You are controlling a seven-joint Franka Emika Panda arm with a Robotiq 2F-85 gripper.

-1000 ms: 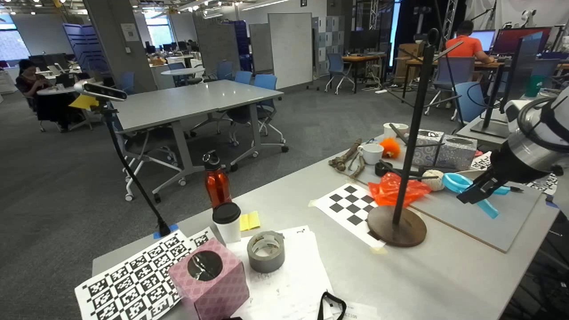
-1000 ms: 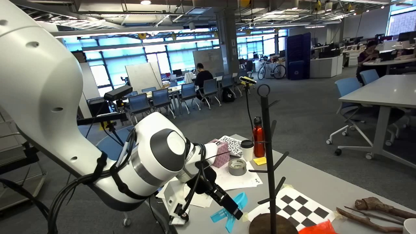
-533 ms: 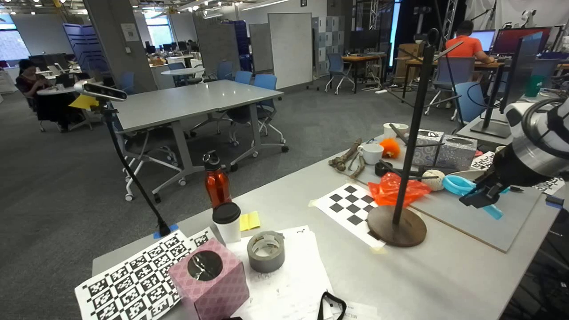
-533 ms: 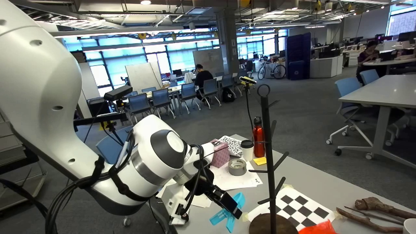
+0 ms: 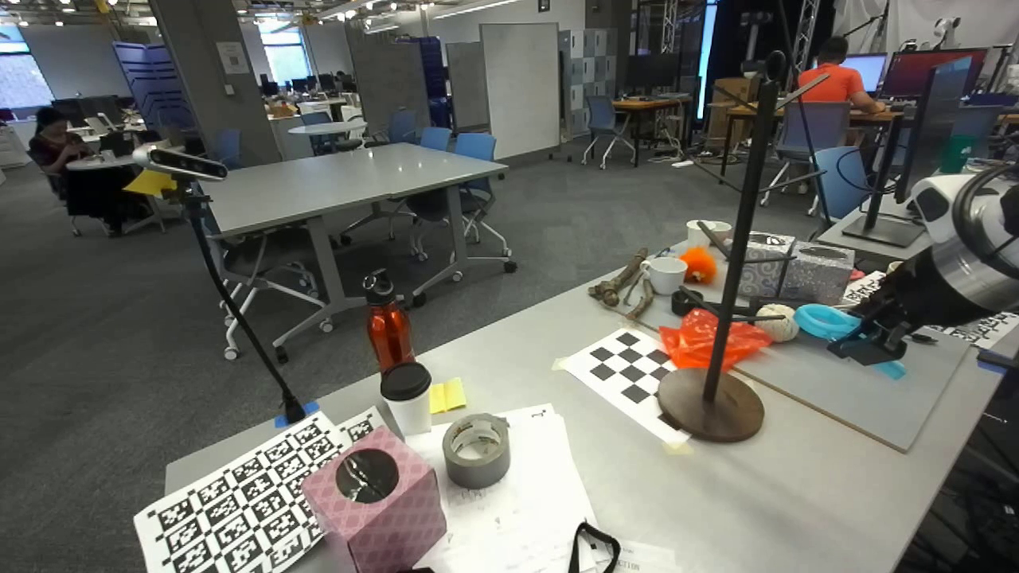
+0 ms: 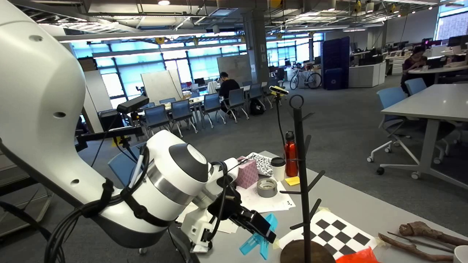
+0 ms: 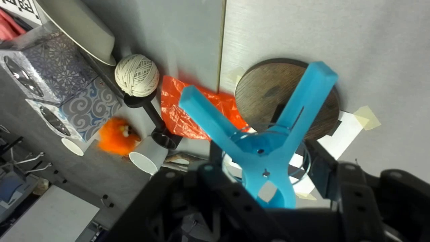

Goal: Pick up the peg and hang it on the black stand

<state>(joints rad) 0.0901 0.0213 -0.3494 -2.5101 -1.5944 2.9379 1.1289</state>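
Light-blue and splay-legged, the peg (image 7: 265,162) sits pinched in your gripper (image 6: 270,235), held above the tabletop (image 5: 796,493) towards the edge nearest the arm (image 6: 44,95), apart from the black stand (image 5: 739,239). Over the last second you have turned the gripper slightly; the peg has swung along with it, so the hold looks firm, yet you have gained no clear ground on the stand. Likely you are setting the angle. The peg is not yet hung, so your next move is probably to carry it across to one of the branches (image 6: 316,181).
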